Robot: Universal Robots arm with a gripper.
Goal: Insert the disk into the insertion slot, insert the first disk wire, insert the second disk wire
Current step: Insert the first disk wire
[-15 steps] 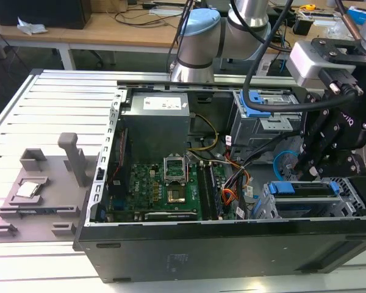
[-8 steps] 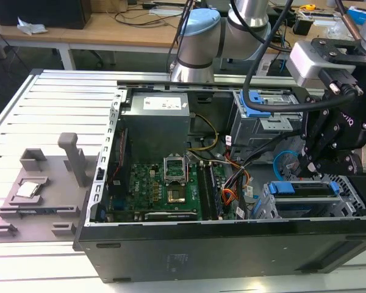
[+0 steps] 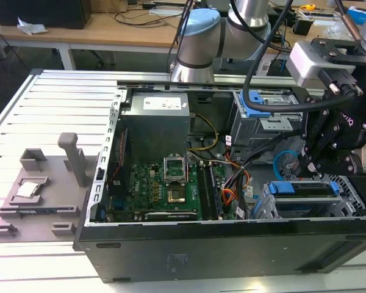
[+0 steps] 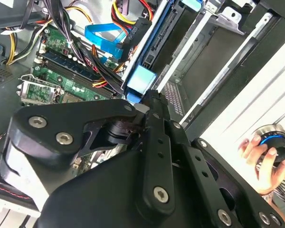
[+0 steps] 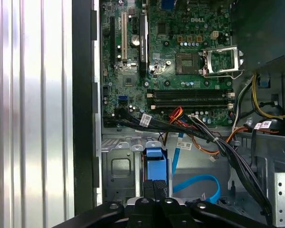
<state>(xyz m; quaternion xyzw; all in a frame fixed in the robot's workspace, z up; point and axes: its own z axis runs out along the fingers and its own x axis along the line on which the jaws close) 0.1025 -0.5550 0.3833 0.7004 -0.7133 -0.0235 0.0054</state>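
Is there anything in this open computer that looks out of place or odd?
Nothing looks damaged. Two things stand out: the socket lid on the board stands swung open, and the light-blue cable lies in a loose loop beside the disk.

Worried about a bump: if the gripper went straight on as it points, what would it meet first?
Probably the disk, its blue carrier end right ahead of the gripper in the first wrist view; they may already touch.
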